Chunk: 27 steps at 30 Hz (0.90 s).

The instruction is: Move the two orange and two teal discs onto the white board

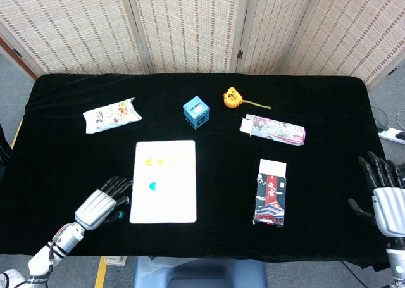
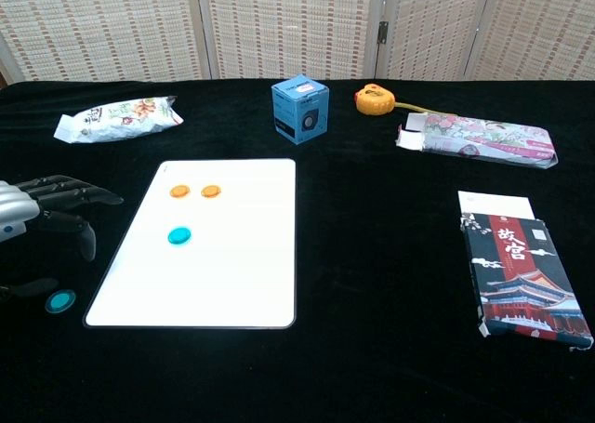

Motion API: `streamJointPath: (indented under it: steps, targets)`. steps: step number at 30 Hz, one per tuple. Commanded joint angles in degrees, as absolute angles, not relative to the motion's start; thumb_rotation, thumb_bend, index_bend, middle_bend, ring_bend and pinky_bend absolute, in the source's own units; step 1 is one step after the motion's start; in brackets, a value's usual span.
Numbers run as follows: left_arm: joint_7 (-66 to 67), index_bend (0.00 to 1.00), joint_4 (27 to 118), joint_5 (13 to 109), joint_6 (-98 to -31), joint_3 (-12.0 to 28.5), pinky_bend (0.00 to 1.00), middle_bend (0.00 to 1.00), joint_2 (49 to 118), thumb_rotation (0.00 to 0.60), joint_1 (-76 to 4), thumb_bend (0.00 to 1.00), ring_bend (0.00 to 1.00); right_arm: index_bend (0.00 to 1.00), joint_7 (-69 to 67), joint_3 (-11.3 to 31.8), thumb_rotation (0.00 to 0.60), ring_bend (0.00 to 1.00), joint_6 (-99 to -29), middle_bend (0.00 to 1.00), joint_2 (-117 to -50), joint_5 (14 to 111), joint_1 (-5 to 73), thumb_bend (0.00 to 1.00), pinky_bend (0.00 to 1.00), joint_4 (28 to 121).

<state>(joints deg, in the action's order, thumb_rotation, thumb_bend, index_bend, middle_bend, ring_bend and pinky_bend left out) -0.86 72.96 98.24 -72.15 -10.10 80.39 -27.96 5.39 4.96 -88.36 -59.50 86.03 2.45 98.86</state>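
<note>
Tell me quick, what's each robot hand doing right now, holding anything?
Left hand: open, fingers spread above the loose teal disc, holding nothing.
Right hand: open, empty, at the table's edge.

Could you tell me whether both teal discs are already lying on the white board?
No, only one teal disc lies on the white board; the other teal disc sits on the black cloth beside the left hand.
</note>
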Motion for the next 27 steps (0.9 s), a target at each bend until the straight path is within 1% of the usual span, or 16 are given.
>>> streamJointPath:
  steps: [1, 6, 12, 27]
  targets:
    - [0.4, 0.42, 73.1, 98.4, -71.3, -10.2, 0.00, 0.09, 80.9, 0.600, -27.7, 0.43, 0.00, 0.00, 5.3, 4.9, 0.600, 0.00, -88.4, 0.00, -59.5, 86.0, 2.4, 0.27, 0.00, 98.8]
    - [1.1, 0.41, 72.8, 97.9, -69.8, -10.2, 0.00, 0.09, 81.9, 0.600, -27.3, 0.43, 0.00, 0.00, 4.9, 4.9, 0.600, 0.00, -88.5, 0.00, -59.6, 86.0, 2.3, 0.27, 0.00, 98.5]
    - [2.5, 0.41, 73.2, 97.5, -69.7, -10.2, 0.00, 0.09, 82.1, 0.600, -26.2, 0.40, 0.00, 0.00, 4.6, 4.9, 0.600, 0.00, -88.5, 0.00, -59.7, 86.0, 2.2, 0.27, 0.00, 98.2]
    - [2.4, 0.42, 71.8, 96.3, -68.1, -9.6, 0.00, 0.09, 82.8, 0.600, -25.0, 0.39, 0.00, 0.00, 4.5, 4.9, 0.600, 0.00, -88.4, 0.00, -59.8, 86.1, 2.4, 0.27, 0.00, 98.0]
